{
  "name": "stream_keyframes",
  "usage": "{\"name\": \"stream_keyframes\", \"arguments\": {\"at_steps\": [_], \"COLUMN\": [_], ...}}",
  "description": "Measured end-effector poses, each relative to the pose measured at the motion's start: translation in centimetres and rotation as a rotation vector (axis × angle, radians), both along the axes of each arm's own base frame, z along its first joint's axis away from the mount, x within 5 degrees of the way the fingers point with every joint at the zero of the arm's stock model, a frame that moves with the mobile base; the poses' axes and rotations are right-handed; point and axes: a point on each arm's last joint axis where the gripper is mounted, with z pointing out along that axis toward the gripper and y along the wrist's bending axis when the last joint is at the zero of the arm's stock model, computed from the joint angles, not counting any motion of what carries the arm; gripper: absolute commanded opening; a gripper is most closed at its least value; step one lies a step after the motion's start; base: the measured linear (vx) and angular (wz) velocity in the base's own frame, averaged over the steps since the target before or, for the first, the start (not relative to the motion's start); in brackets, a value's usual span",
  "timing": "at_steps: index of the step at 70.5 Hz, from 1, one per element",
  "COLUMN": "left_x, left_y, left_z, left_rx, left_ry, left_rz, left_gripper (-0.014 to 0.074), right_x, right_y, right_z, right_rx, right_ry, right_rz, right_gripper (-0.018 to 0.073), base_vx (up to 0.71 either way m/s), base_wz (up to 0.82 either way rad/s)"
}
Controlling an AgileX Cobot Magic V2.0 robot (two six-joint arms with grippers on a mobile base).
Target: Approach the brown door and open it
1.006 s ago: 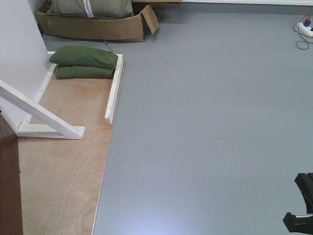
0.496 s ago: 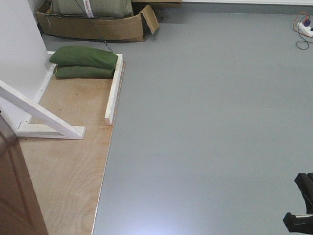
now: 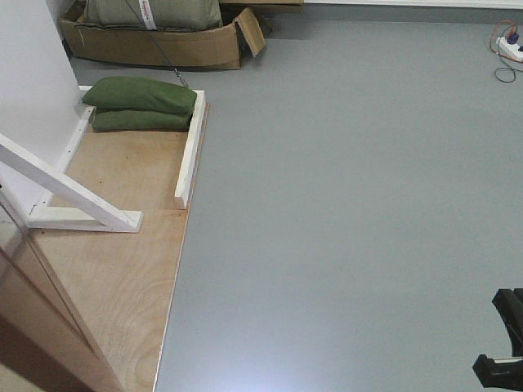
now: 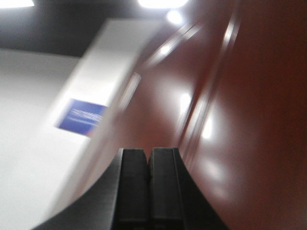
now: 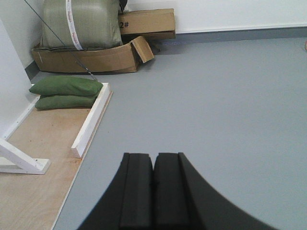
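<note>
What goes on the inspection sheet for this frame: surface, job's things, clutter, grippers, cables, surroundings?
Surface: grey floor; plywood platform at left.
Job's things: brown door, glossy, blurred, close to left wrist camera; handle not seen.
Clutter: two stacked green sandbags on the platform; cardboard boxes behind.
Grippers: left gripper and right gripper both shut, empty.
Cables: power strip with cable on floor, far right.
Surroundings: white panel with white braces at left.

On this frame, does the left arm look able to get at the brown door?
Probably yes. In the left wrist view the brown door fills much of the frame just ahead of the shut left pincer, with nothing between them. The view is blurred, so whether they touch cannot be told.
</note>
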Motion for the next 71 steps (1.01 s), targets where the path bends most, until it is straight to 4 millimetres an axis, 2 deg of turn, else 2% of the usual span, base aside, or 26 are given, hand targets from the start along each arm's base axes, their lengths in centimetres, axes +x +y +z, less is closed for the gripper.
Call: {"name": "stream_keyframes", "arguments": {"at_steps": [21,34,52,71], "left_x": [5.3,8.7,11.0,13.0], "left_y": [-1.3,-3.0,-6.0,-9.1], "left_z": [-1.3,-2.5,-3.7,-5.8], "left_rx": [0.011,0.034,0.158,0.272], "left_ry": [0.115,0.206,0.321,0.435], "left_rz": [-0.398,-0.562,-0.622,-0.760], "left_gripper": [0.0017,0.0017,0.0017,0.0017], "right_x": [0.0,0.0,0.0,0.0], "right_y": [0.0,0.0,0.0,0.0], "right_z": [0.0,0.0,0.0,0.0], "right_rx": [0.000,0.000,0.000,0.000], "right_ry": [0.000,0.000,0.000,0.000], "right_rz": [0.000,0.000,0.000,0.000], "right_gripper": [0.0000,0.0000,0.0000,0.0000], "base_vx": [0.00,0.00,0.00,0.00], "base_wz": [0.00,0.00,0.00,0.00]}}
